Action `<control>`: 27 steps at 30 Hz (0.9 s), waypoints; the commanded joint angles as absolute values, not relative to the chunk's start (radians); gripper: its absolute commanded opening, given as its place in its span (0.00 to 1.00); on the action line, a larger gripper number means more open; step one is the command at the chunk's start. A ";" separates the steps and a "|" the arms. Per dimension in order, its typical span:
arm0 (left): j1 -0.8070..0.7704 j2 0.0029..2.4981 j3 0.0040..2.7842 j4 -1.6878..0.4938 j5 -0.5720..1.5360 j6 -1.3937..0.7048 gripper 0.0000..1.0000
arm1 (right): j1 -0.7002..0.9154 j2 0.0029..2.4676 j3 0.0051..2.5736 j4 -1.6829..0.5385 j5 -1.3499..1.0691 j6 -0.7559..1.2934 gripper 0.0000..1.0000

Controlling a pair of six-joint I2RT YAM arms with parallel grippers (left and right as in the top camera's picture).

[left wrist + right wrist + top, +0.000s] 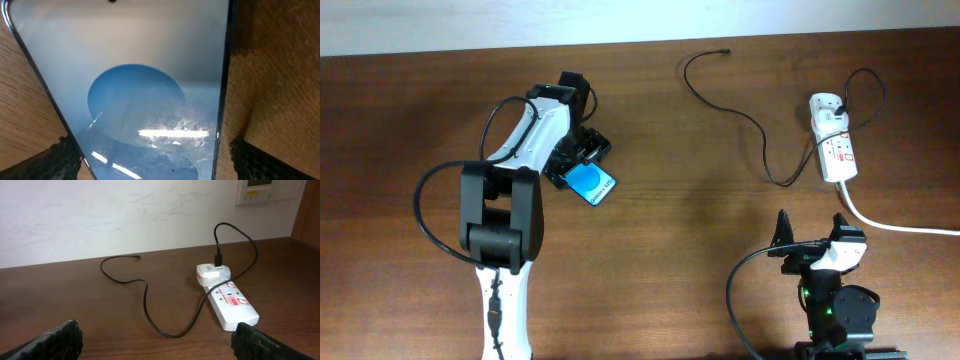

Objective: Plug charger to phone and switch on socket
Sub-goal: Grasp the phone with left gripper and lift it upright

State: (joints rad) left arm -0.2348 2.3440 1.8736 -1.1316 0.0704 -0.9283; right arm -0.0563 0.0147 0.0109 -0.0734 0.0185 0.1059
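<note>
The phone (595, 186) lies on the wooden table with its cyan-blue screen and darker oval facing up. It fills the left wrist view (135, 75). My left gripper (578, 165) is open just above it, a finger on each side of the phone's long edges (155, 152), with a small gap showing at the right finger. The charger, a thin black cable (761, 135), runs from its free tip (725, 50) to a white adapter (825, 108) in the white socket strip (839, 152). My right gripper (812, 232) is open and empty, well short of the socket (231, 306) and cable (145, 300).
The thick white cord (895, 226) leaves the socket toward the right edge. A pale wall (125, 215) stands behind the table's far edge. The cable tip (137, 256) lies near that edge.
</note>
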 commanded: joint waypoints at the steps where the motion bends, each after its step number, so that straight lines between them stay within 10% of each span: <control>1: -0.241 2.360 1.829 -1.142 0.082 -0.954 0.99 | -0.059 0.007 0.006 -0.080 0.031 0.112 0.98; 27: -0.197 2.360 1.826 -1.145 0.011 -1.054 0.99 | -0.059 0.007 0.006 -0.080 0.031 0.112 0.98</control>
State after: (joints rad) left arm -0.2062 2.3375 1.8622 -1.1393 0.0784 -1.0302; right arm -0.0563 0.0147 0.0109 -0.0738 0.0189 0.1059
